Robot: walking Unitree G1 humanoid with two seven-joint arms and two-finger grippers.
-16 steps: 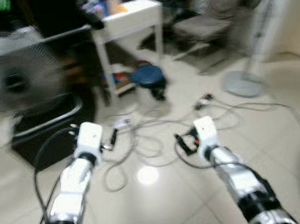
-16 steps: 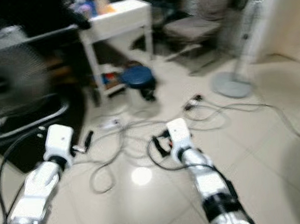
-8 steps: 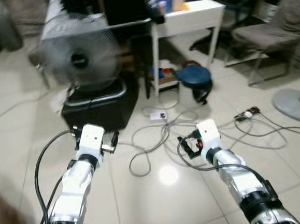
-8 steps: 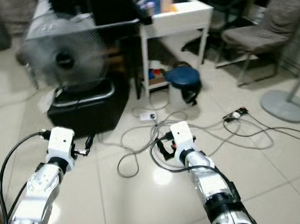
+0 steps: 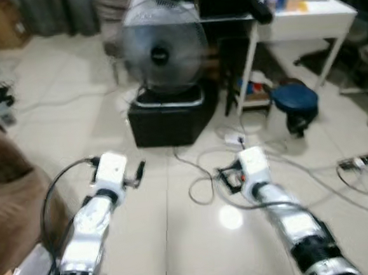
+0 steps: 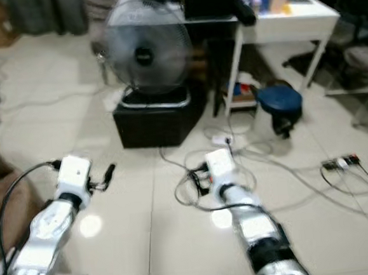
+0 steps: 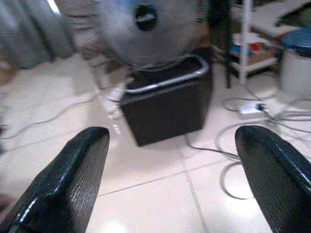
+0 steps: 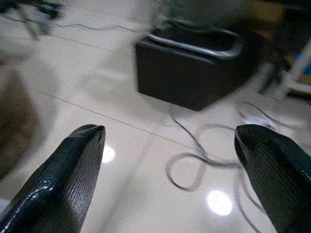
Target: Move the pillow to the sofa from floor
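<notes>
Grippers both spread wide, empty: left gripper (image 7: 170, 179), right gripper (image 8: 170, 174) above glossy pale tile floor (image 5: 179, 240); round grey mesh fan (image 5: 161, 50) atop black rectangular box (image 5: 169, 116).

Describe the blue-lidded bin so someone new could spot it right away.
Start at the white table at the far right. On the floor by its legs stands the small bin, right of the fan and black box. Its round dark-blue lid sets it apart.
</notes>
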